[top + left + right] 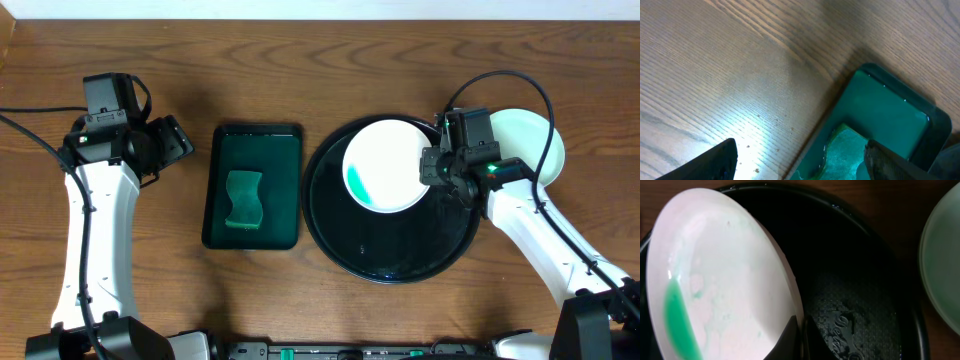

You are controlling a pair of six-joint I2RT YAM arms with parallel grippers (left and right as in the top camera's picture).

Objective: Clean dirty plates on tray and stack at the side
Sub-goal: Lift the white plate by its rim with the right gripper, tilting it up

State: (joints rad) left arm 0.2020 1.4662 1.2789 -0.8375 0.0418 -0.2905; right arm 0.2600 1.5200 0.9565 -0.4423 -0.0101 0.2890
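Right gripper (801, 335) clamps the white plate (385, 165) over the black tray (400, 255); left gripper (180, 142), frame left, gapes empty (sponge tray (252, 140) beside it).

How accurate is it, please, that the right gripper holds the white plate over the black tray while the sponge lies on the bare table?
One slip: the overhead view shows the sponge lying in the dark green rectangular tray, not on the table. The right gripper does hold the white plate over the black tray.
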